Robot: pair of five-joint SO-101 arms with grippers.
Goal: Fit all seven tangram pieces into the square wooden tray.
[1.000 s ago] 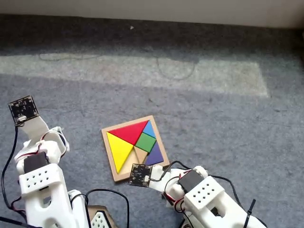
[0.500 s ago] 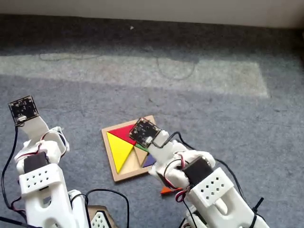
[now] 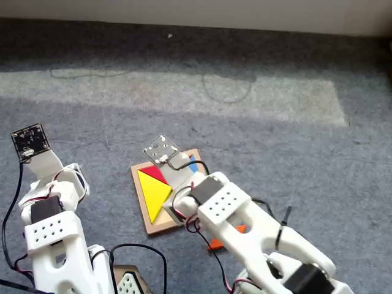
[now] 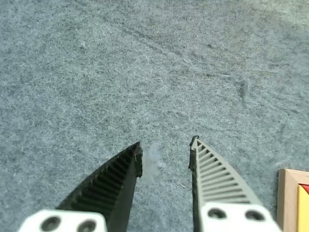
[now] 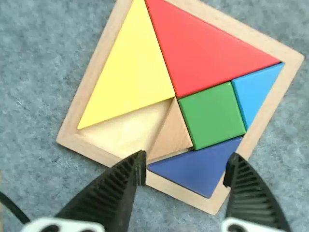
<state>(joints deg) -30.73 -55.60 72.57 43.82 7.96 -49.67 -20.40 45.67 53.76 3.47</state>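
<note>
Tray [image 5: 91, 82] of pale wood, square, on fuzzy carpet [image 5: 29, 58] — ribbed right gripper [image 5: 186, 166] parted and empty, left gripper [image 4: 165, 153] likewise

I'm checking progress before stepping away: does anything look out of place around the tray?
Yes. An orange piece lies on the carpet just outside the tray, while a triangular slot inside the tray is bare. That piece looks like the one that belongs there.

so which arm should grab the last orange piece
Right. The orange piece lies on the carpet beside the right arm, whose open right gripper hovers over the tray edge near the empty slot. The left gripper sits over bare carpet beyond the tray.
</note>
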